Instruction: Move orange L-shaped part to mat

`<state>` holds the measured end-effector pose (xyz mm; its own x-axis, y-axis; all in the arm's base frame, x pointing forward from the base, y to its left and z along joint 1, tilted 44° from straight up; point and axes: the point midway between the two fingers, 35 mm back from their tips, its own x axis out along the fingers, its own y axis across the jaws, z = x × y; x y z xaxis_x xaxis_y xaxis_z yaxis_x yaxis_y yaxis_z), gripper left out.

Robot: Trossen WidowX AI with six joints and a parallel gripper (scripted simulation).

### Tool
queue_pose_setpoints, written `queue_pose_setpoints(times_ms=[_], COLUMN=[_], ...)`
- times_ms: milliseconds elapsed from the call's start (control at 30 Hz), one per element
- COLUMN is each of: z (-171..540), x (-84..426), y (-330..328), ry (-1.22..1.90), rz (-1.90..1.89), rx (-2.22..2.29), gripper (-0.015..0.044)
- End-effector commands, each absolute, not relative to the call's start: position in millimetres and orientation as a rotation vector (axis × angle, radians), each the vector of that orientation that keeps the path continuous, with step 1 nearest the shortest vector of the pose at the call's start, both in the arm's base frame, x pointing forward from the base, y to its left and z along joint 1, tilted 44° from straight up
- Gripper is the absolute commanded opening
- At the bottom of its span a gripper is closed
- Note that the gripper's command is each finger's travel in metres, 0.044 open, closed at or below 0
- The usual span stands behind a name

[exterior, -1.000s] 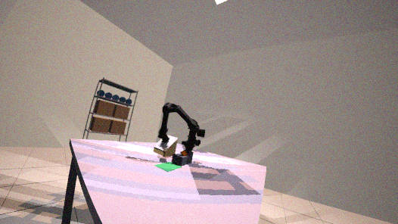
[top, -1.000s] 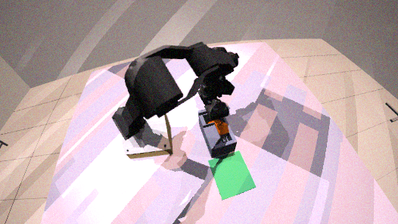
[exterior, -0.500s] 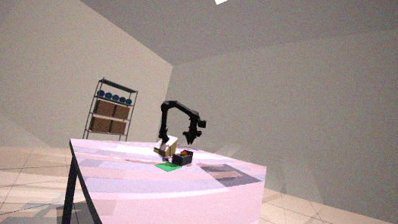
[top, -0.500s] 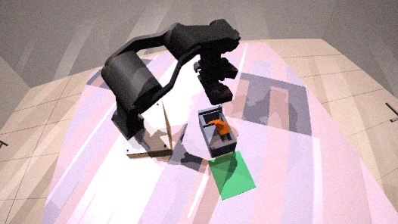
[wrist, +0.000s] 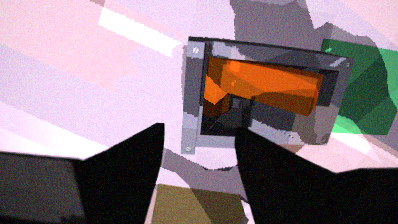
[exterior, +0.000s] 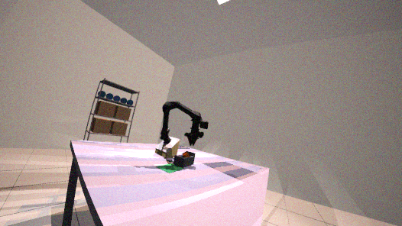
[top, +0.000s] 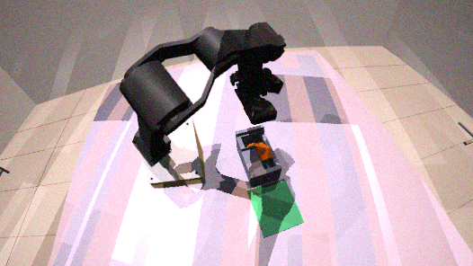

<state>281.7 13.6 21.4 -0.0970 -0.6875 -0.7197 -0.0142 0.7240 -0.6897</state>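
Observation:
The orange L-shaped part [top: 264, 152] [exterior: 186, 154] [wrist: 280, 85] is in the pocket of the grey tray [top: 265, 177] [exterior: 184, 161] [wrist: 192, 100]. Its L-shaped end is low at the pocket's left end in the wrist view. Its bar end appears tipped up towards the mat side, and orange shows above the rim in the exterior view. My gripper [top: 263, 120] [exterior: 192, 144] [wrist: 200, 133] is partly open and empty, above the tray's end away from the mat. The green mat [top: 274, 211] [exterior: 170, 168] [wrist: 367, 95] lies flat beside the tray's other end.
A white-topped block with tan sides [top: 180, 183] [exterior: 173, 146] [wrist: 192, 202] stands under my arm's base, beside the tray. Patchy light and dark shadows cross the table. A shelf with boxes [exterior: 105, 109] stands far behind.

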Motion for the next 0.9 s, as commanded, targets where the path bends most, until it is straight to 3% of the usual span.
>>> queue_pose_setpoints(times_ms=[0,300,433,867], z=[21,21,27,73], x=[281,281,284,294], y=[13,13,8,-38], ry=[1.585,1.585,1.513,0.727], rz=[-0.622,-0.622,-0.749,-1.533], rx=[-0.586,-0.586,-0.455,0.554], gripper=[0.0180,0.0180,0.0280,0.0280])
